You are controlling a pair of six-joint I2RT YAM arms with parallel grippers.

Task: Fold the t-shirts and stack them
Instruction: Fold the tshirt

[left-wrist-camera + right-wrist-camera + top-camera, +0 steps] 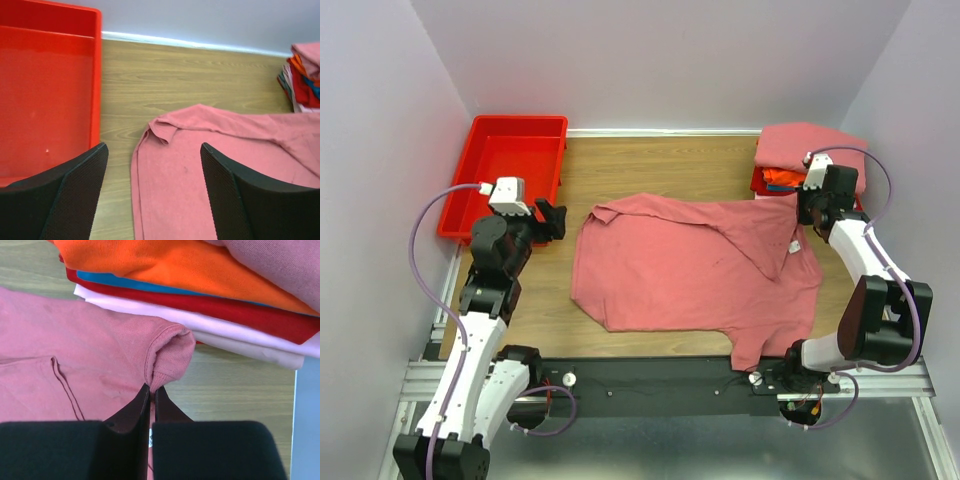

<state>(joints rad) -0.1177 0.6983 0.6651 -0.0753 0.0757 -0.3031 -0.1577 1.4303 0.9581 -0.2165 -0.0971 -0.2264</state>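
A large salmon-pink t-shirt (690, 265) lies spread on the wooden table, its upper right part folded over so the small white neck tag (792, 245) shows. My right gripper (804, 213) is shut on a bunched fold of this shirt's edge (167, 355), pinched between the fingertips (152, 389). Just behind that stands a stack of folded t-shirts (200, 285) in orange, red and pale pink, with a pink one on top (810, 150). My left gripper (152, 165) is held open to the left of the shirt, short of its edge, holding nothing.
A red plastic bin (510, 150) sits at the back left, its wall (96, 85) close beside my left gripper. Bare wood (660, 165) lies between the bin and the stack. Pale walls close in the back and both sides.
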